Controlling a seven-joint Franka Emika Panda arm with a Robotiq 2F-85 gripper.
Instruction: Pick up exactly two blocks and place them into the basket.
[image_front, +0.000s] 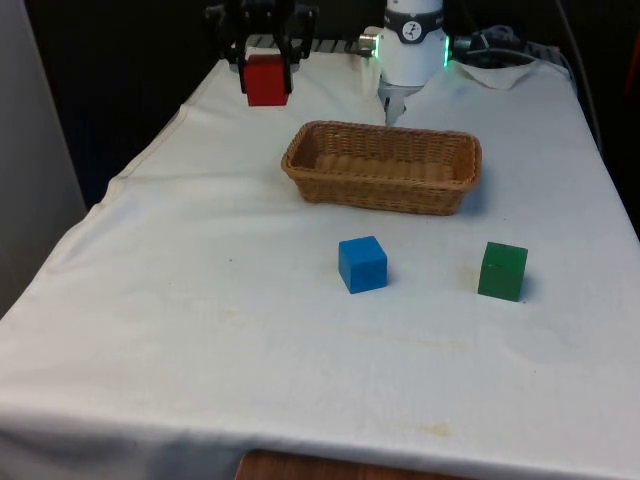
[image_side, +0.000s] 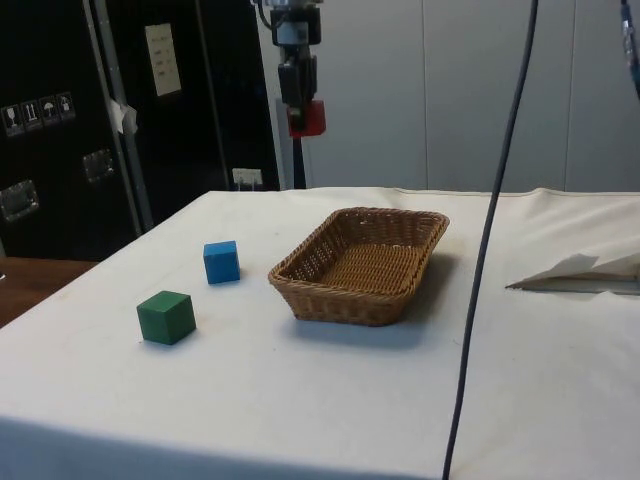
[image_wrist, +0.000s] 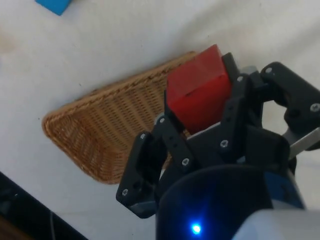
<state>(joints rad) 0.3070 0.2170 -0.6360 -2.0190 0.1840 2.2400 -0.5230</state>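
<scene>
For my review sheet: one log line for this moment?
gripper: shut on red block, raised | basket: empty | blue block, green block: on cloth

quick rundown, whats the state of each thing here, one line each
claw: shut on the red block, raised above the table
red block: held in the air, off the cloth
basket: upright on the table, nothing inside
blue block: resting on the cloth, outside the basket
green block: resting on the cloth, outside the basket
</scene>
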